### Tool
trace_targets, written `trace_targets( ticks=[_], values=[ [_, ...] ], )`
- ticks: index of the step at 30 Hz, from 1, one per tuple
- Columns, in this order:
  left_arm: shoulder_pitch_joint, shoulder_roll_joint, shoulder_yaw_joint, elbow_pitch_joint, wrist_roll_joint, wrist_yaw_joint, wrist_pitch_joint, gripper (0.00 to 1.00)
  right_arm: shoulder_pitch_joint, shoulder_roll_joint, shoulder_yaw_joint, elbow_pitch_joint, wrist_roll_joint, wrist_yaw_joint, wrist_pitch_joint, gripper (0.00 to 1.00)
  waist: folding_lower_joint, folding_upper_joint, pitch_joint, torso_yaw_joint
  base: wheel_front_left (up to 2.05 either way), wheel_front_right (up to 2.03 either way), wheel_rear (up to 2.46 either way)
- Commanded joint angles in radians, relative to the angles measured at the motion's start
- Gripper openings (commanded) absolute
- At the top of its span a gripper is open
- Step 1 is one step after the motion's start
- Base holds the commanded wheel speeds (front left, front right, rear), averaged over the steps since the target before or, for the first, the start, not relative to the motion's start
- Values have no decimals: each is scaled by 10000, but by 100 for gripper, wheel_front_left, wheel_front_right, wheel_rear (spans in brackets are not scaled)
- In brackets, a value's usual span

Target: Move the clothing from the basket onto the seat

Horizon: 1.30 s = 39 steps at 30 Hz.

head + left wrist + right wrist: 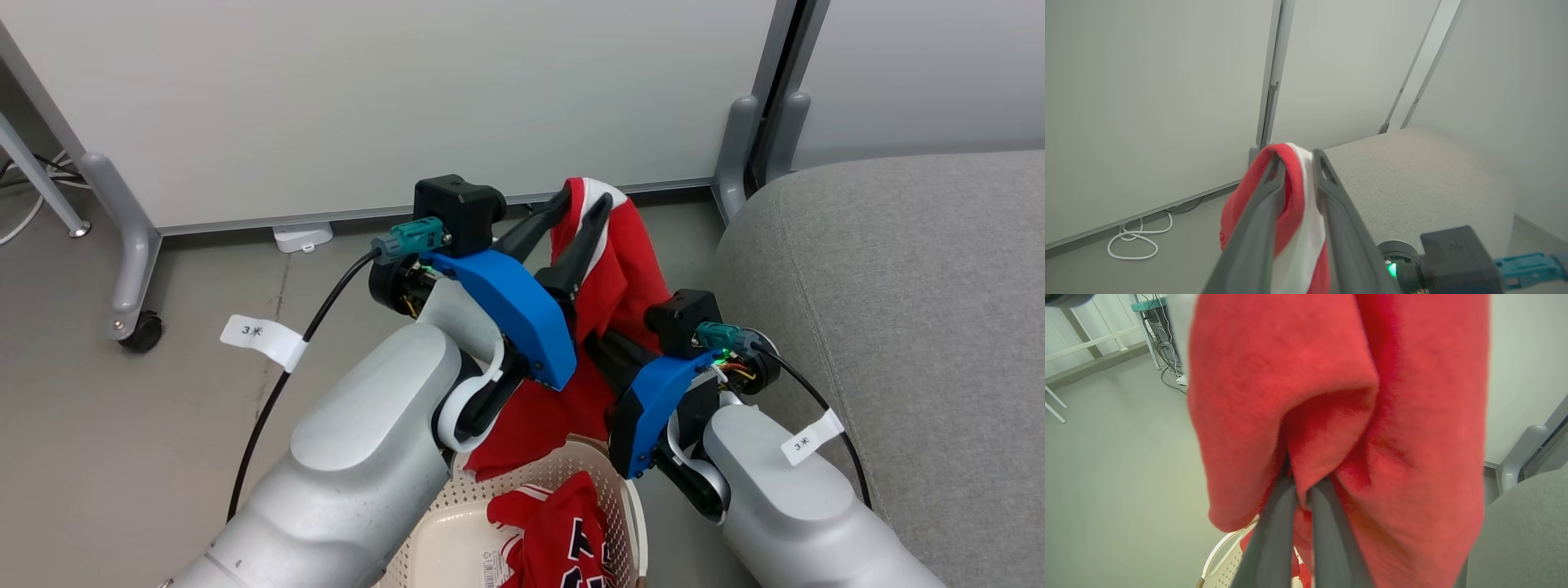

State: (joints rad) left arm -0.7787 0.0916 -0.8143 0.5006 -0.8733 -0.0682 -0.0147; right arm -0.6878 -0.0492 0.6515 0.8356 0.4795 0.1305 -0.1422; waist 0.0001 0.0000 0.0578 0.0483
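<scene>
A plain red garment (620, 269) with white trim hangs in the air above the basket (629, 498), held up between both arms. My left gripper (584, 204) is highest, its fingers parted, and the garment's white-striped edge (1298, 204) lies between them and drapes over one finger. Lower down, my right gripper (1302, 490) is shut on a fold of the same red cloth (1331, 416). A second red garment with block lettering (563, 539) lies in the cream perforated basket (1224, 559). The grey seat (898, 286) (1412, 183) is just to the right, also visible past my left fingers.
White partition panels (367, 98) on grey feet stand behind, one foot with a castor (140, 333). A white adapter (302, 237) and a looped white cable (1133, 243) lie on the grey floor by the panels. A desk with cables (1163, 339) stands further off.
</scene>
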Motion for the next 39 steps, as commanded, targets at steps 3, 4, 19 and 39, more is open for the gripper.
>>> trace_targets(
  ticks=[3, 4, 19, 39],
  values=[
    [48, 106, 2, 86, 95, 40, -101, 100, -166, -22, 27, 36, 30, 5, -66, 0, -1, 0, 14, -19, 0, 0, 0],
    [71, 141, 2, 107, 129, 54, -145, 100, -164, -22, 27, 41, 32, 3, -73, 0, -1, 0, 13, -27, 0, 0, 0],
    [1815, 1353, 340, -109, 623, 104, -2240, 100, 270, -24, -205, -404, -212, 3, -296, 0, -1, 0, -55, -349, 0, 0, 0],
    [6391, 1881, 4653, -2983, 3737, 186, -2507, 100, 2640, -18, -2565, -4567, -2228, 5, 363, 0, -1, 0, 504, -2500, 0, 0, 0]
  ],
)
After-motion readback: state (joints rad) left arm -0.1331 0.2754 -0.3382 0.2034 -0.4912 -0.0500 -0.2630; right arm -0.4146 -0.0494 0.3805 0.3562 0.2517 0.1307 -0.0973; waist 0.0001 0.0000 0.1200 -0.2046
